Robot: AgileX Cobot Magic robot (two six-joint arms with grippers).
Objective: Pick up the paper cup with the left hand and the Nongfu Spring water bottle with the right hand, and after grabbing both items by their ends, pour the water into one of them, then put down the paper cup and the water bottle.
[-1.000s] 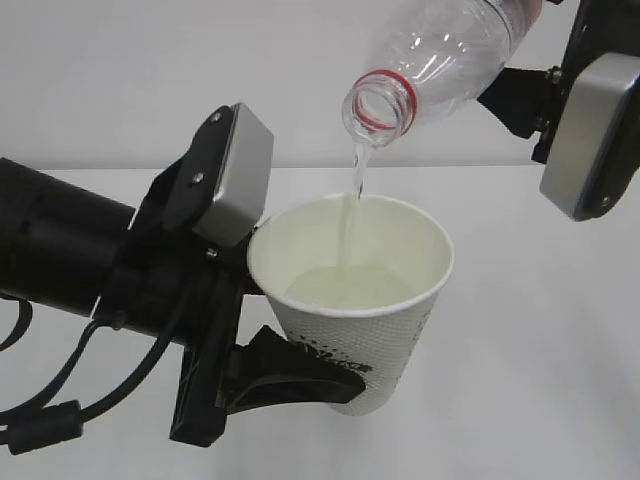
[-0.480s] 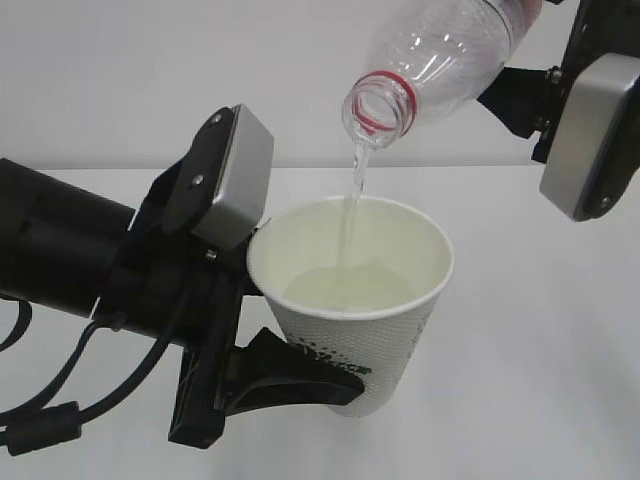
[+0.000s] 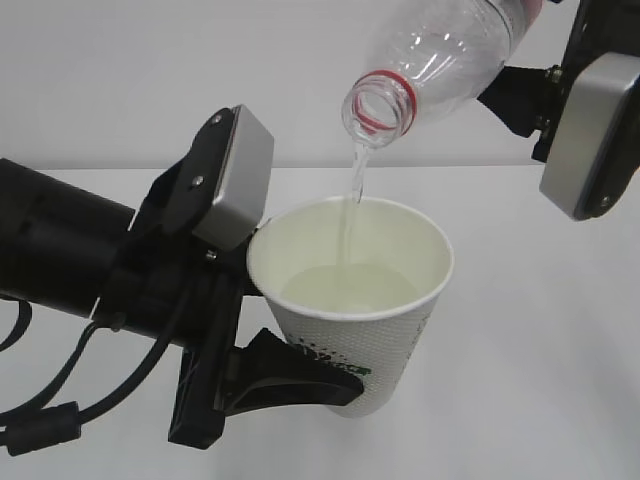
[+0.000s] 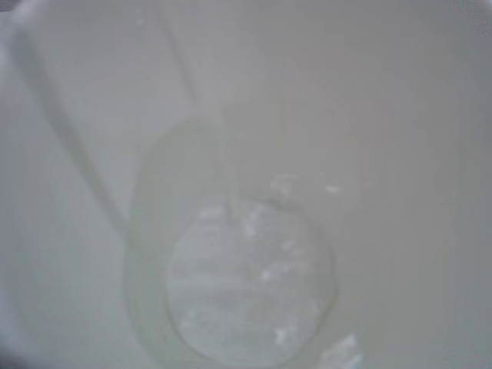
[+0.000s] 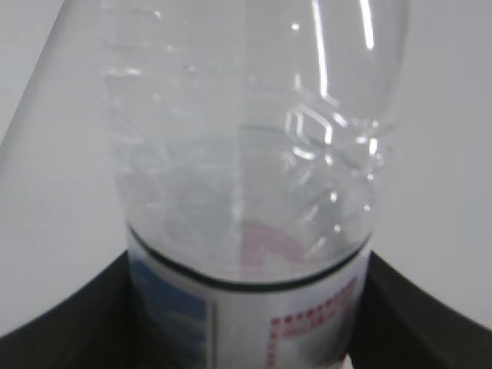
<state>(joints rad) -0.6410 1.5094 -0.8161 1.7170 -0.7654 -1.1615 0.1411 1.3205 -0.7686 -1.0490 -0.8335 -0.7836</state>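
Note:
My left gripper (image 3: 300, 330) is shut on the white dimpled paper cup (image 3: 385, 345) and holds it upright above the table. One black finger (image 3: 290, 375) wraps the cup's lower wall. Above it, my right gripper (image 3: 522, 40) holds the tilted clear Nongfu Spring water bottle (image 3: 440, 50), whose red-ringed mouth points down. A thin stream of water (image 3: 352, 190) falls into the cup, where water (image 3: 345, 285) pools. The left wrist view shows only the cup's inside (image 4: 384, 115) and rippling water (image 4: 246, 300). In the right wrist view, black fingers (image 5: 69, 323) flank the bottle (image 5: 246, 154).
A white table (image 3: 540, 330) lies under both arms, with a plain white wall behind its far edge (image 3: 480, 166). Black cables (image 3: 40, 420) hang below the left arm at the lower left.
Water keeps running from the bottle into the cup. Neither arm, the cup nor the bottle has visibly moved.

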